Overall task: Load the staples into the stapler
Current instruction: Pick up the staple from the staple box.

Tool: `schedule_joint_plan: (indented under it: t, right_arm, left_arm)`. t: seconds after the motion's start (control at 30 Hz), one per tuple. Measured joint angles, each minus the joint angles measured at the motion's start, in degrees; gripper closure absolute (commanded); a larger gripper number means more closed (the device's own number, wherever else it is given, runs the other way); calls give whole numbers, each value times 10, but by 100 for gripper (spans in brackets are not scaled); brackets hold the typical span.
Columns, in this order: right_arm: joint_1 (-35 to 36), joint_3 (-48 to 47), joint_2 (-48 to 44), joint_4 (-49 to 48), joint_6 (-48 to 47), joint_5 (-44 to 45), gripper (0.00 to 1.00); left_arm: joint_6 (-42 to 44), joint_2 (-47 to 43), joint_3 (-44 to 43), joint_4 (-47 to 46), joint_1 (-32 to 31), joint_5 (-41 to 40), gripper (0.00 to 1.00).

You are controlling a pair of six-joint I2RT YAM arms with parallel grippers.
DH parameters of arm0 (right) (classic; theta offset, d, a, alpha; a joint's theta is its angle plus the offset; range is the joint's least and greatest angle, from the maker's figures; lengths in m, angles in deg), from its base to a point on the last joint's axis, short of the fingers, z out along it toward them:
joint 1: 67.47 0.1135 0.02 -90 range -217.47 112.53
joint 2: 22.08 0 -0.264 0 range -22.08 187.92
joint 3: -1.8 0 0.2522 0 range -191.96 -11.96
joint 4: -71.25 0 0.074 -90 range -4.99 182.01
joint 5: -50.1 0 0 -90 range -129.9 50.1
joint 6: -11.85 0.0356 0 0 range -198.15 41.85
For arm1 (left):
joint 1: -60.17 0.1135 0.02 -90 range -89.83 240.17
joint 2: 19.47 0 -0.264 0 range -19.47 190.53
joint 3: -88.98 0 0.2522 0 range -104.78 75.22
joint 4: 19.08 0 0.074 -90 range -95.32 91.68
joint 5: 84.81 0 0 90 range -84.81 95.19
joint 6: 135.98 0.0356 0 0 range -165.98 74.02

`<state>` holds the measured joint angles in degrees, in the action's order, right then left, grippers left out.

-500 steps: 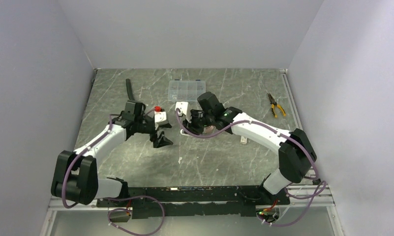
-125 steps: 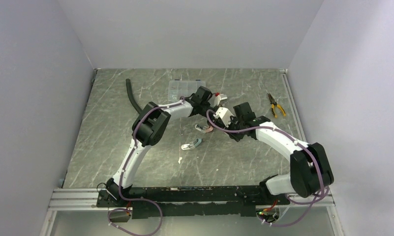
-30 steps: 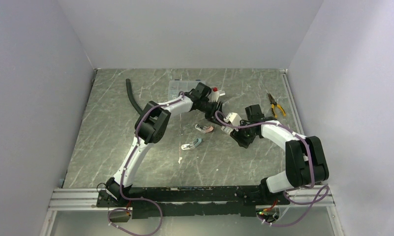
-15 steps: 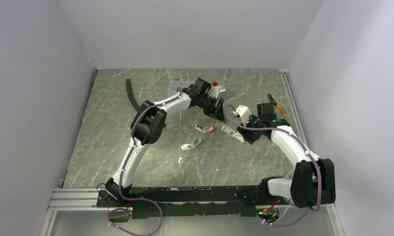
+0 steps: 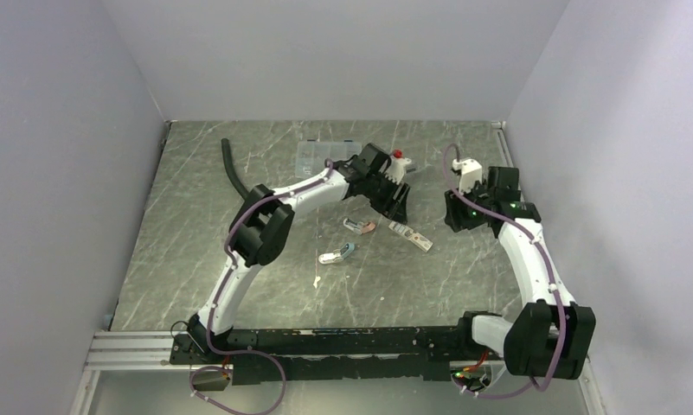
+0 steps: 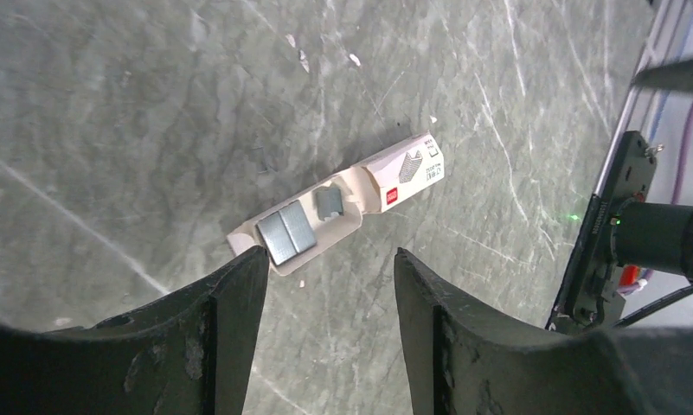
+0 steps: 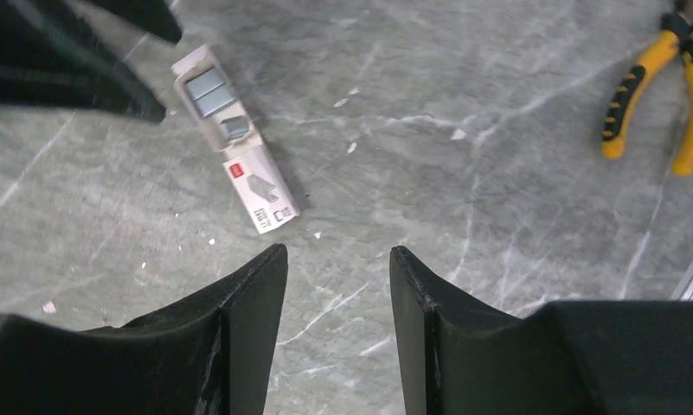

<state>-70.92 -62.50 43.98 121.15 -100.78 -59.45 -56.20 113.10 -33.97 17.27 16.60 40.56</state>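
Observation:
The staples (image 6: pixel 286 233) are silvery-grey strips lying in the pulled-out tray of a small white carton (image 6: pixel 403 173) with a red mark. They also show in the right wrist view (image 7: pixel 207 91). The carton (image 5: pixel 410 235) lies flat on the table. Two mini staplers, a pink one (image 5: pixel 360 226) and a teal one (image 5: pixel 336 254), lie to its left. My left gripper (image 6: pixel 330 259) is open and empty above the carton's tray end, also seen from the top (image 5: pixel 401 203). My right gripper (image 7: pixel 336 251) is open and empty, to the right of the carton (image 5: pixel 457 216).
A clear organiser box (image 5: pixel 321 156) sits at the back, and a black hose (image 5: pixel 230 169) at the back left. Yellow-handled pliers (image 7: pixel 663 112) lie to the right of my right gripper. A small white scrap (image 5: pixel 317 281) lies nearer the front.
My right gripper has pulled away from the carton, rightward and toward the back. My left gripper has shifted right, over the carton. The carton and staplers have stayed put.

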Motion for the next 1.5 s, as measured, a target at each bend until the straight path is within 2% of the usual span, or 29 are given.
schedule_joint_plan:
  t: [0.23, 0.47, 0.57, 0.9, 1.5]
  right_arm:
    - [-80, -10, 23, -7, 52, -30, 51]
    - [-92, -3, 9, -12, 57, -58, 51]
    - [-92, 2, -2, -15, 57, -66, 51]
    - [-93, 8, -23, -20, 56, -76, 50]
    - [-97, 9, -23, -20, 50, -81, 50]
  left_arm:
    - [10, 1, -16, 48, -50, -76, 43]
    - [36, 2, -49, 75, -82, -152, 59]
    - [46, 4, -57, 83, -88, -176, 63]
    - [56, 41, -89, 99, -96, -218, 65]
    - [62, 51, -100, 111, -103, -228, 68]
